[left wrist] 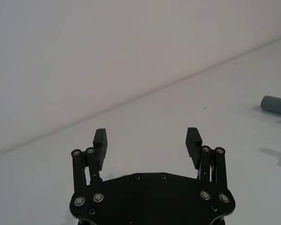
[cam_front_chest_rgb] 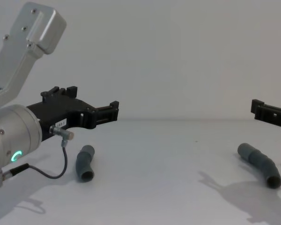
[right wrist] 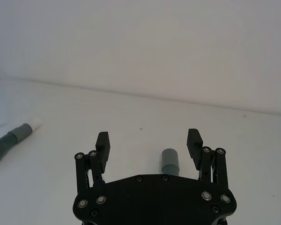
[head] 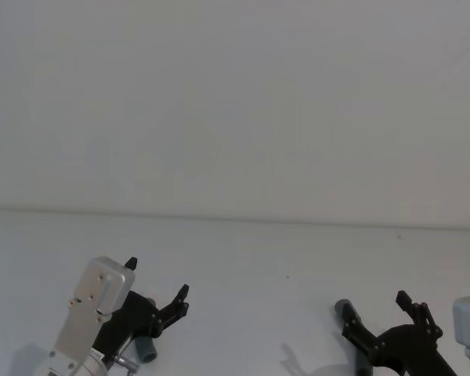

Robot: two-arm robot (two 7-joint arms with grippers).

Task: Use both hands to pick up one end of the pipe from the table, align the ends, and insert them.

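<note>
Both pieces of the pipe lie on the white table [cam_front_chest_rgb: 168,178]. The short piece [cam_front_chest_rgb: 85,162] rests on the left; its white tip [right wrist: 36,124] is one of the ends. My left gripper [head: 158,277] [left wrist: 147,138] hovers open above and just beyond it, holding nothing. The longer, bent piece [cam_front_chest_rgb: 260,161] lies on the right. Its open grey mouth [right wrist: 170,161] [head: 344,306] shows below the open fingers of my right gripper [right wrist: 148,140] [head: 376,309], which hangs above it without touching.
A plain white wall [head: 235,102] rises behind the table's far edge. In the left wrist view the longer piece's mouth [left wrist: 274,104] lies far off across bare table.
</note>
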